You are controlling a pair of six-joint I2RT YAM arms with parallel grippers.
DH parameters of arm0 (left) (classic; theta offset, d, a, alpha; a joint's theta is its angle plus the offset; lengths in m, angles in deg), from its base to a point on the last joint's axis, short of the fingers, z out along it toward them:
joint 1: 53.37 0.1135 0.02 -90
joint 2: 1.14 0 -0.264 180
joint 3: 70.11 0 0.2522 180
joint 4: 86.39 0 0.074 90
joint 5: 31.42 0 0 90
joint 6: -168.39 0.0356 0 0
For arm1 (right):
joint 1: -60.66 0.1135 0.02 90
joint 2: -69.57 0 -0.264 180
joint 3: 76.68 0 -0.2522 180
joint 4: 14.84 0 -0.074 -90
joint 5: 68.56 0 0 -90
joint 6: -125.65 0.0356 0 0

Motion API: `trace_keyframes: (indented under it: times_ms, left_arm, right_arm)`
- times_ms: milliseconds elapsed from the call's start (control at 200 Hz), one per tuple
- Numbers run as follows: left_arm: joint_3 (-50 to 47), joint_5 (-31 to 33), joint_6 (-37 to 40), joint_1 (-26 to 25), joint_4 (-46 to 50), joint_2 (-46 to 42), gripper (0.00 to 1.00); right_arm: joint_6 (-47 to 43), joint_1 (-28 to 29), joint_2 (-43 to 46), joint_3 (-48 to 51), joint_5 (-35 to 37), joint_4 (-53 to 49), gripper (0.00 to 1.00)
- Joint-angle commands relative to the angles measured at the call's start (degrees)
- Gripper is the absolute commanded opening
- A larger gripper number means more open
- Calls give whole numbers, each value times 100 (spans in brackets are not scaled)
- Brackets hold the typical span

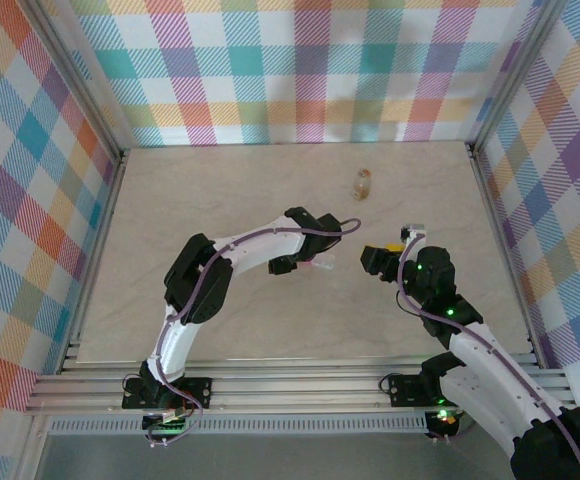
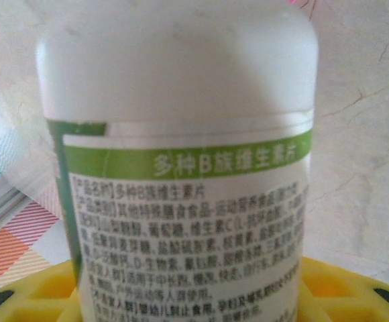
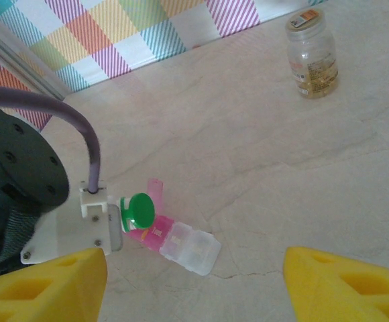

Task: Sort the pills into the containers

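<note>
- The flat pill-box strip of small square pink and clear plastic compartments (image 3: 181,243) lies on the pale marbled worktop (image 1: 220,300), near its middle in the top view.
- In the top view the strip sits just at 3 o'clock of the left arm's tip. It is too small there to read its axis.
- From the right wrist camera its long axis runs from 10 o'clock to 4 o'clock. The pink end points to 10 o'clock and the clear end to 4 o'clock.
- One pink flap (image 3: 155,190) stands up from the pink end.
- The left hand (image 2: 194,303) is clamped on a white plastic bottle with a green band and printed label (image 2: 181,154), with a yellow finger (image 2: 27,298) on either side of it.
- The bottle's long axis runs straight out from that hand, label text upright in the left wrist view.
- Its round green cap (image 3: 139,209) is on and faces the right wrist camera. It hangs over the pink end of the strip; whether it touches the strip cannot be told.
- The right hand (image 3: 194,288) has its yellow fingers (image 3: 47,285) spread wide with nothing between them. It is near the strip at its 3 o'clock in the top view and points toward it.
- A clear jar with an orange-labelled lid (image 3: 312,57) stands upright, well apart from the strip at about 1 o'clock in both the top and right wrist views.
</note>
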Motion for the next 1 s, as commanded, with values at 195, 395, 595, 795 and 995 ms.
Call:
trace_keyframes:
  times_ms: [195,395,595,795,995]
  left_arm:
    - [-264,377,185,-38,-34,342,0]
    - [-182,979,442,-56,-73,101,0]
    - [-506,1476,1089,-153,-458,-101,0]
    - [-560,1378,1187,-281,-448,0,0]
    - [-691,1538,1309,-417,-409,28,0]
  right_arm:
    - [-30,19,-27,-139,-89,119,71]
    - [-23,17,-8,-132,-88,109,72]
    - [-12,23,3,-139,-108,118,72]
    - [-11,19,10,-139,-105,110,72]
    - [-13,19,34,-147,-101,98,72]
